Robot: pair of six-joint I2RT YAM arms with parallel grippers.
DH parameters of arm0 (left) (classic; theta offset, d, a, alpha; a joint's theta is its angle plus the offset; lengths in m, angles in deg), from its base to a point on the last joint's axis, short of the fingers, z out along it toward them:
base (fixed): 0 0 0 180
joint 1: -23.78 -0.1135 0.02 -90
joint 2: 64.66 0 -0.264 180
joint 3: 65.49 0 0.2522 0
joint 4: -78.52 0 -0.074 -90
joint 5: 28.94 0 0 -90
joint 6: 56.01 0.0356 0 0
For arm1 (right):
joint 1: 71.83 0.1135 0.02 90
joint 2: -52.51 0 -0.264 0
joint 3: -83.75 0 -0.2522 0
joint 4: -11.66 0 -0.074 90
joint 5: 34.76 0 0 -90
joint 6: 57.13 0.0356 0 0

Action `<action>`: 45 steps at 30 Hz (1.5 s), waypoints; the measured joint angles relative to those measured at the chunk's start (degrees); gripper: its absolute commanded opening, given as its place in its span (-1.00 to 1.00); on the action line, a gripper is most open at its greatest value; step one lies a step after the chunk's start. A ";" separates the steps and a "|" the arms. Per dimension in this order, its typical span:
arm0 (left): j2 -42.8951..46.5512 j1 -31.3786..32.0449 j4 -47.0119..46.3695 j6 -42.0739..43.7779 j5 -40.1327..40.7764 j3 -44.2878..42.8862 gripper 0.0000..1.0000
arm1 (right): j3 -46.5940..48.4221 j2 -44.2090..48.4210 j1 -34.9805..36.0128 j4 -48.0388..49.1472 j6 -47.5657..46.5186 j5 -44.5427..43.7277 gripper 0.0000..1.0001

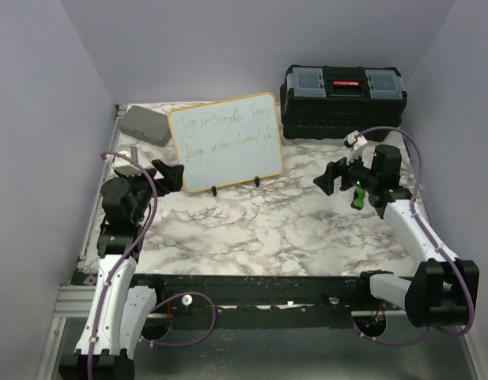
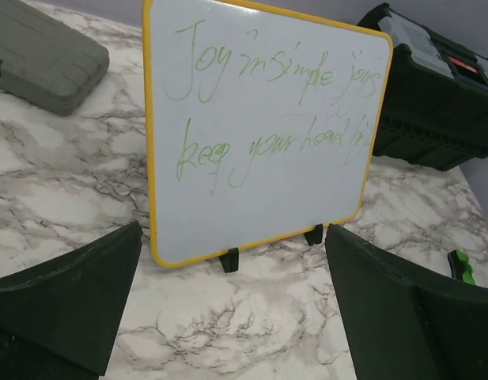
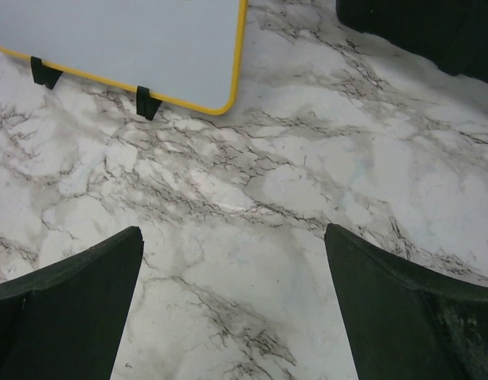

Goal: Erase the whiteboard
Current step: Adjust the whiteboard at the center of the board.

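The left gripper (image 1: 171,174) and right gripper (image 1: 329,176) are both gaping wide and holding nothing, hovering over the marble counter (image 1: 267,229) either side of the whiteboard (image 1: 225,142), which is standing on its feet bearing green handwriting. Behind it, a grey case (image 1: 145,123) and a black toolbox (image 1: 342,93) are sitting closed, hiding their contents

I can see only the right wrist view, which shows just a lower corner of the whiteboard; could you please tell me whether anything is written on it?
Observer: Yes, the whiteboard carries two lines of green handwriting.
Operator: Thank you. Is the left pincer holding anything?
Observer: No, the left pincer is open and empty, facing the whiteboard.
Operator: And what lies on the whiteboard's left side?
Observer: A grey case lies just past the whiteboard's left edge.
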 measured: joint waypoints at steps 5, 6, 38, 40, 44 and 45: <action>-5.46 -0.28 -0.48 0.90 0.42 -0.20 0.96 | 1.31 -1.01 0.00 -2.01 -1.97 0.63 1.00; -6.84 -0.70 -0.28 1.33 0.52 -0.72 0.97 | 1.36 -1.05 0.00 -2.25 -2.34 0.92 1.00; -61.66 -15.78 -39.80 -3.54 -40.70 -17.35 0.16 | 3.61 -1.60 0.00 -5.64 -4.57 3.48 1.00; -62.62 -15.91 -40.68 -4.59 -42.01 -18.49 0.11 | 3.61 -1.88 0.00 -5.64 -4.63 3.28 1.00; -64.46 -15.93 -41.72 -6.97 -43.98 -21.70 0.03 | 3.61 -2.01 0.00 -5.64 -4.83 2.56 1.00; -64.94 -15.93 -41.88 -7.23 -44.26 -22.40 0.02 | 3.61 -2.01 0.00 -5.64 -4.90 2.34 1.00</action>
